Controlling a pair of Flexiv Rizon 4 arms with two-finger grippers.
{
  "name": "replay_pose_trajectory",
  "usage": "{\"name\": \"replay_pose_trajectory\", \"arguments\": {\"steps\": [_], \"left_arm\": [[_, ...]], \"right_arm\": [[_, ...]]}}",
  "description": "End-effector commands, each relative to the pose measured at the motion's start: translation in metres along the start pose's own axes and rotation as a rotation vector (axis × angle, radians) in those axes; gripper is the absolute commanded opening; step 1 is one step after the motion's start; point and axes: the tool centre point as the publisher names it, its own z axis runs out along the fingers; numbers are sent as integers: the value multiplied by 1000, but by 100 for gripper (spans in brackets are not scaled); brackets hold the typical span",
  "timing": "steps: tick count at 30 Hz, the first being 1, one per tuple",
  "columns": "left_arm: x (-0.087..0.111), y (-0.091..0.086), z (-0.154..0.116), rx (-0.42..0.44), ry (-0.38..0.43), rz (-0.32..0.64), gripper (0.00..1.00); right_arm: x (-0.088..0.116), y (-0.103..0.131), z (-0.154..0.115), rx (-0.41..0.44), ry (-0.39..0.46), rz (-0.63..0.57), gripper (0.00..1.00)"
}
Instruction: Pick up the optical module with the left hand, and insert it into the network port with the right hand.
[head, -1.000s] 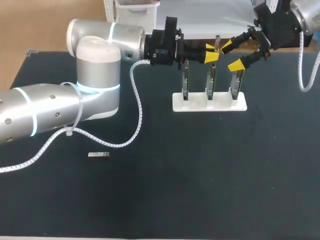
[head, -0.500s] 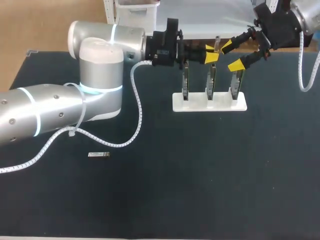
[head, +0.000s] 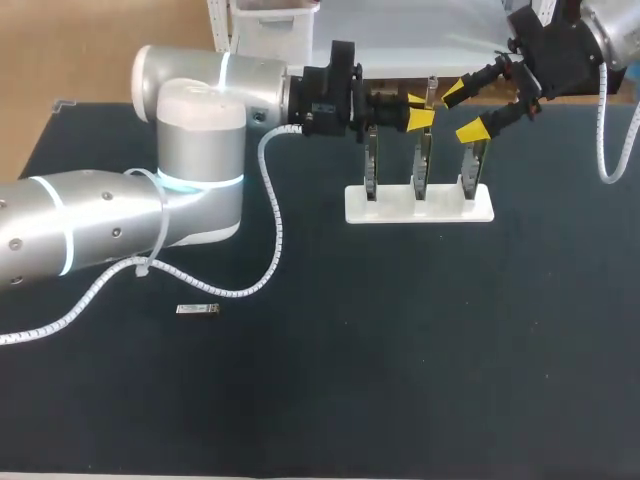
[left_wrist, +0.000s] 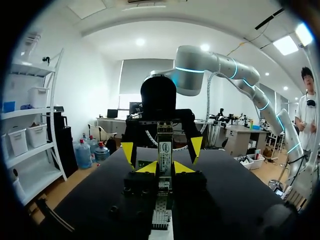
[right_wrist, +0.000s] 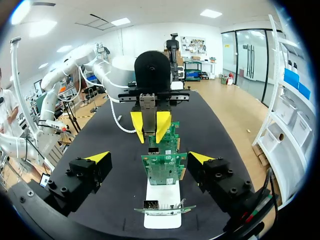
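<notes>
Currently nearest: optical module (head: 197, 309) flat on mat by left arm's cable, well apart from board stand (head: 450, 208). Further back: left gripper (head: 420, 106) above mid board (head: 423, 160), tips narrow, pinching grey piece (right_wrist: 148, 111), prob. 2nd module, unconfirmed. Right gripper (head: 462, 110) wide, empty, facing it. Judged: pickup likely done; handover + insertion outstanding.

Bright even overhead light, faint soft shadows on table (head: 420, 380), sheen on left arm (head: 200, 75)
</notes>
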Motion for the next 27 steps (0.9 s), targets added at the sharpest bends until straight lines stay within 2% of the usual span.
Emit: {"name": "replay_pose_trajectory", "arguments": {"steps": [1, 27], "left_arm": [[0, -5, 1, -12, 2, -3, 0], [5, -4, 5, -9, 8, -17, 0]], "right_arm": [[0, 2, 0, 5, 1, -1, 100], [0, 2, 0, 5, 1, -1, 100]]}}
